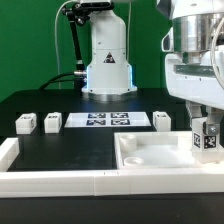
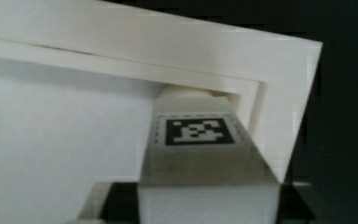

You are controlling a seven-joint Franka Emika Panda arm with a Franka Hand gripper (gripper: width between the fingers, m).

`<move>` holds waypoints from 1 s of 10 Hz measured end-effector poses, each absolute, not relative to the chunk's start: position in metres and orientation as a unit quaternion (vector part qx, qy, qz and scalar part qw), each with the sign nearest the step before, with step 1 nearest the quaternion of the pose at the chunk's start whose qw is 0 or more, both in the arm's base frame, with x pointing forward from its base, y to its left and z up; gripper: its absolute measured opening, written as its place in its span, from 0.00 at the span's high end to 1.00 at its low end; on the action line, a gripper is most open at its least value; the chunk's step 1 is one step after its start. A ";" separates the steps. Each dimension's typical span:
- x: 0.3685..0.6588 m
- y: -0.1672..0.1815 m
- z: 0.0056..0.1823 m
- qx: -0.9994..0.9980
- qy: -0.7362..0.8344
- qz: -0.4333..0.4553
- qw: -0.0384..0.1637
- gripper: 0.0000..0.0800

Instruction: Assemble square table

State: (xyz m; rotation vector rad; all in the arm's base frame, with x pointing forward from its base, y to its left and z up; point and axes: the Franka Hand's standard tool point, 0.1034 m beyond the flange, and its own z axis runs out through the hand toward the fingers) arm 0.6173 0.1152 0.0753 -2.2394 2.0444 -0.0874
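We see the gripper [image 1: 205,122] clamped on a white tagged leg [image 1: 206,141], holding it upright at the near right corner of the tabletop [image 1: 152,160], which lies on the worktop [image 1: 70,146] at the exterior view's right. In the wrist view the leg [image 2: 197,150] reaches into that corner; we cannot tell if it touches. Three spare legs [image 1: 52,121] flank the marker board [image 1: 105,121].
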 end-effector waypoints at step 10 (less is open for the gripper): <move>0.618 0.114 0.075 -0.779 0.624 -0.031 0.053 0.20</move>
